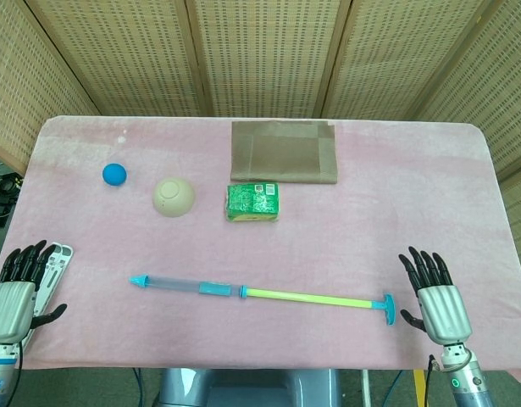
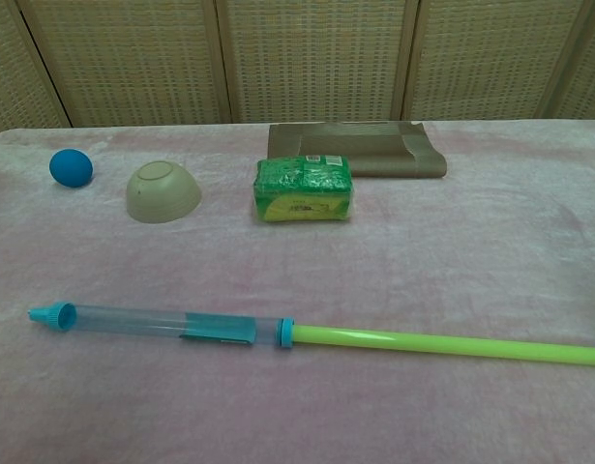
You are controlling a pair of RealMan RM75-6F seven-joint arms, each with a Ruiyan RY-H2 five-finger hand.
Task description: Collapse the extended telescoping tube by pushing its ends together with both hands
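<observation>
The telescoping tube (image 1: 262, 292) is lying fully extended along the near part of the pink-covered table (image 1: 396, 195), running left to right. Its clear barrel with the blue nozzle (image 1: 139, 280) is pointing left, and its yellow-green rod (image 2: 442, 345) is ending in a blue T-handle (image 1: 387, 308) on the right. Lying crosswise like this, it is offering one end to each hand, which suits a push from both sides.

The left hand (image 1: 16, 292) is waiting at the near left edge, holding nothing, with its dark fingers spread and pointing away; it is sitting well apart from the nozzle, beside a white device (image 1: 52, 270). The right hand (image 1: 435, 298) is likewise holding nothing, fingers apart, just beside the T-handle but not touching it. Neither hand is showing in the chest view.

Farther back, a blue ball (image 1: 114, 174), an upturned beige bowl (image 1: 174, 197), a green packet (image 1: 252, 202) and a folded brown cloth (image 1: 284, 152) are standing well away from the tube, so they are unlikely to hinder the push.
</observation>
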